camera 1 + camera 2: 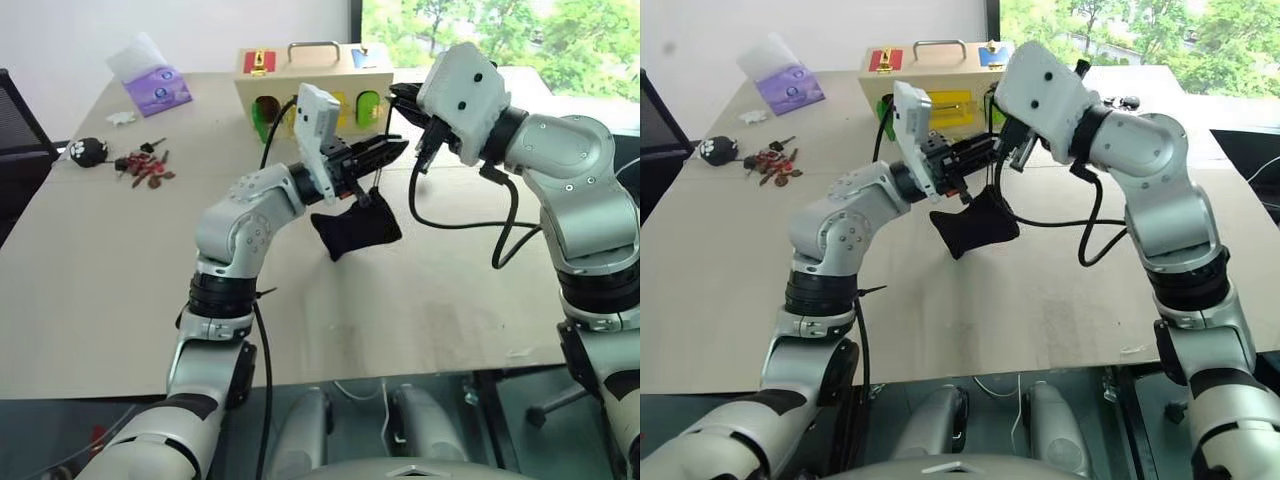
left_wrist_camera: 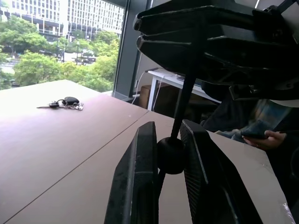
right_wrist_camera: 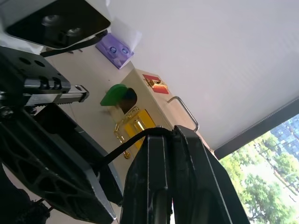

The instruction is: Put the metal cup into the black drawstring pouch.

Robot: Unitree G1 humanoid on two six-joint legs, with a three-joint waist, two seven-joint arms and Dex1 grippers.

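pouch: I see the black drawstring pouch (image 1: 357,229) hanging just above the desk (image 1: 100,280) | left gripper (image 2: 170,156) — jaws pinching the cord knot (image 2: 171,154); right gripper (image 3: 170,140) — jaws pressed together on the cord (image 3: 126,144) | metal cup: cannot tell where

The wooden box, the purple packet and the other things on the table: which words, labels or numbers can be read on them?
No text can be read.
Purple packet: its print is too small to read.
Wooden box: red, blue and yellow patches, no legible writing.
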